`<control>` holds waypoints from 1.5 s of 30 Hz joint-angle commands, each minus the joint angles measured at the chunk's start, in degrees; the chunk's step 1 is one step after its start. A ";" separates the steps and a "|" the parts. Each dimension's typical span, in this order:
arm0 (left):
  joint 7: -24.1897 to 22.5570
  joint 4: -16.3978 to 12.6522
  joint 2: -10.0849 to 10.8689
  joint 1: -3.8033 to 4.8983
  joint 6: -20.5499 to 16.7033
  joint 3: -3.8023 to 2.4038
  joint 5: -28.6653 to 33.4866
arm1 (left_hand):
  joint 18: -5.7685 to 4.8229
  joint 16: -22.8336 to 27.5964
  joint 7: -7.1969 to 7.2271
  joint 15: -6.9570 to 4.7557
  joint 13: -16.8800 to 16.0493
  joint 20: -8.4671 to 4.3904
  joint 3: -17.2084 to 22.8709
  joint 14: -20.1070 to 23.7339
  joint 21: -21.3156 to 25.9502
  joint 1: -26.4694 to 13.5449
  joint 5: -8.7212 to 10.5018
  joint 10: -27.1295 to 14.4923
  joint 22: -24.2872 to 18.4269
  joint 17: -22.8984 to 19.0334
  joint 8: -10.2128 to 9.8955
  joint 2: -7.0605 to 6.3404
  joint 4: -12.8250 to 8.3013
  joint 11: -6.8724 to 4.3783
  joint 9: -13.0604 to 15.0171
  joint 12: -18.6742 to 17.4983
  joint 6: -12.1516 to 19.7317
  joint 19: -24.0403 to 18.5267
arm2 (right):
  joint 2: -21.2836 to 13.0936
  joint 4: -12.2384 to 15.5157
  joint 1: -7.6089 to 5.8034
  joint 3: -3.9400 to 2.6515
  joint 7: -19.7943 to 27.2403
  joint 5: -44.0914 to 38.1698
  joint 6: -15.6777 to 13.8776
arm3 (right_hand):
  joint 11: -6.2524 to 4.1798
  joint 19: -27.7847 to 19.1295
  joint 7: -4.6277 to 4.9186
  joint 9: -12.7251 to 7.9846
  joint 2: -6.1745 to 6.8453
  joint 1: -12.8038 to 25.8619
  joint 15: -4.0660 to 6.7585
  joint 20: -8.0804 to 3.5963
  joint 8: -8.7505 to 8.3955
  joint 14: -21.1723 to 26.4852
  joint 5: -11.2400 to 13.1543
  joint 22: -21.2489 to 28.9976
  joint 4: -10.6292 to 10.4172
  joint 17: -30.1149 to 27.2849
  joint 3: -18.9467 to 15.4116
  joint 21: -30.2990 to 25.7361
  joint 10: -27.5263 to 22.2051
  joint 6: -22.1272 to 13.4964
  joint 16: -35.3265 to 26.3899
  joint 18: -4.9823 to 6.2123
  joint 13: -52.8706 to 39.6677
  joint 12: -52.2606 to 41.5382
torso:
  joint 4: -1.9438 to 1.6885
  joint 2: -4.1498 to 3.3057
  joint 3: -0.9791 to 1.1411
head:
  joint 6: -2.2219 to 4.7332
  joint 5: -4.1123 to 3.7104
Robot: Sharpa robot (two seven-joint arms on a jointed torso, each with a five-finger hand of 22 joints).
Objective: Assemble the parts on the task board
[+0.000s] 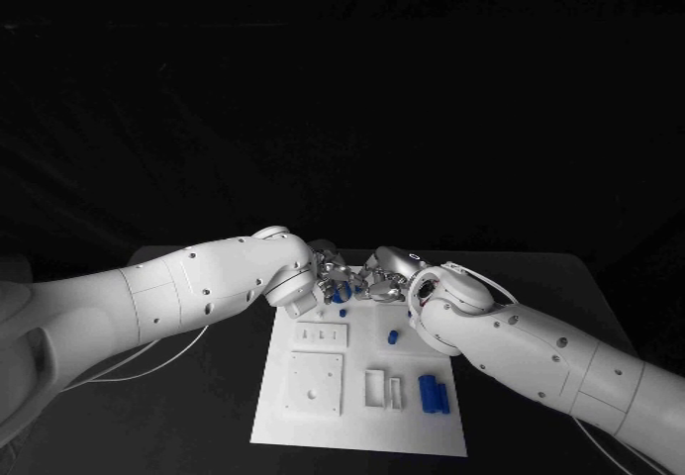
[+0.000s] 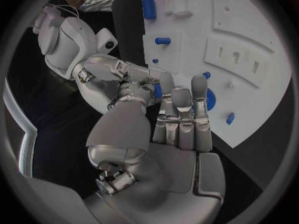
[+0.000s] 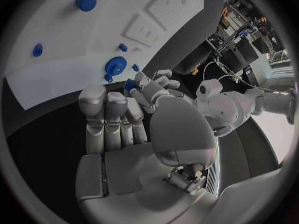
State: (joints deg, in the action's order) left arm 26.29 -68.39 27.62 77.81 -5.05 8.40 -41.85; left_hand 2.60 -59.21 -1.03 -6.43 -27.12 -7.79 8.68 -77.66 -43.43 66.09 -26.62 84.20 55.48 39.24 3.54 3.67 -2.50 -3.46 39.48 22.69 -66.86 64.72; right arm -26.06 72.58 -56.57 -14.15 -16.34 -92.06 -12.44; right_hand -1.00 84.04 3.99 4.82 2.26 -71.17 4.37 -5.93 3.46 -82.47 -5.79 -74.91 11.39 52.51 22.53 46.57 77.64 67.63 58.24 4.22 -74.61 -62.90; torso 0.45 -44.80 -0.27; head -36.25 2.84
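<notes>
Left hand (image 1: 317,280) and right hand (image 1: 388,278) meet at the task board's (image 1: 357,430) 12 o'clock edge. Their fingers (image 2: 179,109) clamp together on a blue part (image 3: 129,85). Two blue parts (image 1: 434,394) lie at 4 o'clock.

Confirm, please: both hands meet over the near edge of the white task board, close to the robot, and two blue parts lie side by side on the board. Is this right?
One point is wrong. The left hand and right hand meet over the far edge of the task board, away from the robot, as the head view shows. The two blue parts do lie side by side on the board, nearer the robot.
</notes>
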 commanded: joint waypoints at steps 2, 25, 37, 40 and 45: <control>-0.90 -0.02 -0.14 -0.14 0.17 0.04 0.83 | -0.43 -0.45 0.70 -0.43 -0.20 -0.01 7.47 -0.22 0.26 -1.15 -2.17 2.58 0.40 0.21 0.41 -0.68 -7.13 -0.44 3.81 0.75 -1.66 0.47 | 0.21 0.16 -0.10 -0.06 1.58 -0.19 -0.03 | -0.06 3.31 0.36 -0.39 1.10 0.92 0.46 -0.19 0.12 0.02 -0.17 -1.58 -0.84 -0.07 -0.83 -0.51 -0.76 -1.44 -0.52 -0.42 0.38 0.79 | 0.03 0.00 0.03 | -0.07 0.14; -1.15 -0.19 1.65 -0.29 -1.05 0.05 0.60 | -0.53 -2.03 1.50 -0.89 -0.72 -0.47 10.27 -0.62 0.71 -4.53 -7.11 2.60 3.28 1.60 0.24 -1.48 -9.22 -0.87 11.32 3.52 -3.56 1.11 | -5.89 2.34 0.39 -0.04 4.36 1.38 -1.43 | 1.80 2.88 3.11 -1.07 6.99 -3.01 -0.86 1.19 0.12 1.48 0.75 -1.06 -10.58 -1.66 -12.99 -5.33 -5.63 -13.89 -3.39 0.89 5.53 5.63 | 0.08 0.02 -0.03 | -0.43 1.20; -0.16 -1.66 4.23 -0.62 -3.69 0.33 -3.41 | -0.55 -3.13 1.72 -1.07 -1.05 -0.64 10.36 -1.04 0.79 -5.02 -8.50 2.60 4.11 2.70 0.33 -1.74 -9.34 -1.04 12.21 4.50 -4.01 1.45 | -14.23 5.10 0.91 -0.03 5.07 3.14 2.56 | 1.54 2.87 2.92 -1.01 5.48 -3.75 -0.72 1.06 0.11 1.77 0.72 -1.19 -7.98 -2.06 -9.46 -7.14 -6.33 -11.87 -3.81 0.88 7.12 6.67 | 0.50 0.35 0.26 | -1.40 2.13; 0.09 -2.35 4.85 -0.78 -4.53 1.16 -4.55 | -0.62 -3.84 1.84 -1.14 -1.19 -0.73 10.61 -1.12 0.95 -5.23 -8.86 2.59 4.73 3.29 0.29 -1.92 -9.12 -1.12 13.53 5.03 -4.14 1.59 | -15.74 5.65 0.48 -0.14 4.86 3.82 1.47 | 1.40 2.80 2.87 -1.03 5.49 -2.79 -0.59 0.97 0.10 1.90 -0.90 -0.84 -7.44 -2.73 -6.74 -8.62 -6.85 -11.44 -4.59 0.91 8.83 8.45 | 0.51 0.49 0.22 | -1.76 1.96; 0.33 -2.90 5.32 -1.62 -5.60 2.21 -5.86 | -0.65 -5.06 2.05 -1.23 -1.40 -0.77 10.73 -1.42 1.24 -5.38 -8.99 2.58 5.54 4.27 0.28 -2.21 -8.68 -1.26 15.03 5.95 -4.49 1.86 | -16.52 5.64 -0.21 -1.66 5.83 8.65 -3.01 | 1.09 2.98 2.56 -1.05 6.25 -0.60 -0.35 0.66 0.10 1.46 -2.43 0.33 -7.19 -3.97 -1.62 -11.16 -6.98 -10.35 -6.49 0.86 10.73 9.52 | 0.54 0.65 0.33 | -2.40 2.05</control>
State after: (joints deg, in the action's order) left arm 26.38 -71.01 33.01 76.27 -8.62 10.64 -45.30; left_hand 2.59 -64.17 -2.04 -7.45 -28.51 -8.50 13.75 -78.94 -42.36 60.81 -35.26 83.93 61.05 43.45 3.38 1.43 -5.75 -4.21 48.20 28.61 -67.86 66.27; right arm -42.57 78.09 -56.70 -15.89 -11.88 -87.30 -12.75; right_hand 0.21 84.04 6.55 3.84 8.63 -72.27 3.77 -5.11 3.77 -80.84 -8.22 -74.67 4.18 48.65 20.53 35.63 70.84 56.91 51.91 4.23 -64.05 -53.55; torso 0.96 -44.28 -0.01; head -38.39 4.85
